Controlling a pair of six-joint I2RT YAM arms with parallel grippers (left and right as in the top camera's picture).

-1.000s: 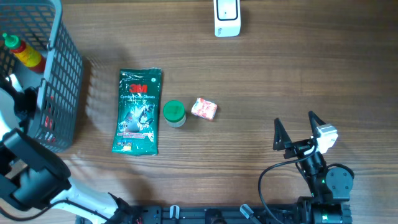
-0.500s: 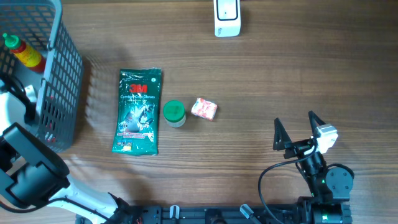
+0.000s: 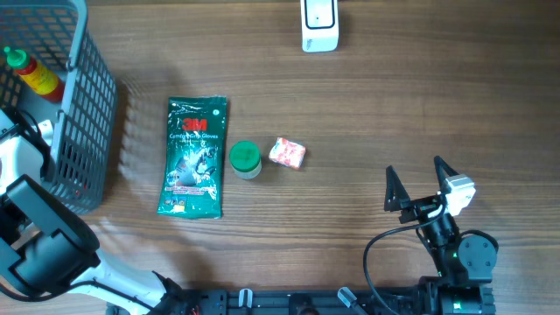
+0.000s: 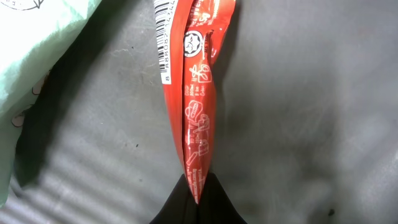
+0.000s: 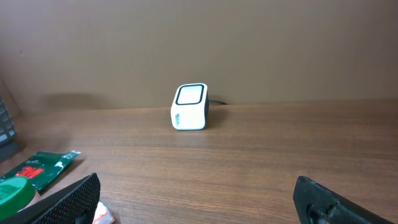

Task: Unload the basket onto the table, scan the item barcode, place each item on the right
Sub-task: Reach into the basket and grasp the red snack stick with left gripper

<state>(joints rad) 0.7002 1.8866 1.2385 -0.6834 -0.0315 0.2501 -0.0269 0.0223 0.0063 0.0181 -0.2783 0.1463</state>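
In the left wrist view a red sachet [image 4: 196, 93] with a white barcode strip [image 4: 164, 37] along its upper left edge lies on the grey floor of the basket. My left gripper [image 4: 198, 198] is shut on the sachet's lower tip, which is pinched between the two black fingers. The overhead view shows the left arm [image 3: 35, 236] reaching into the grey mesh basket [image 3: 83, 105]; its jaws are hidden there. The white barcode scanner [image 3: 319, 24] stands at the table's far edge, also the scanner [image 5: 189, 107] straight ahead of my right gripper [image 3: 414, 172], which is open and empty.
A green 3M gloves packet [image 3: 194, 157], a green-lidded jar [image 3: 245, 159] and a small pink wrapped item [image 3: 287, 152] lie mid-table. A red sauce bottle [image 3: 35, 74] stands in the basket. A pale green bag [image 4: 37, 37] lies beside the sachet.
My left gripper has closed on the red sachet, and the left arm has shifted slightly at the basket. The right arm has not moved.
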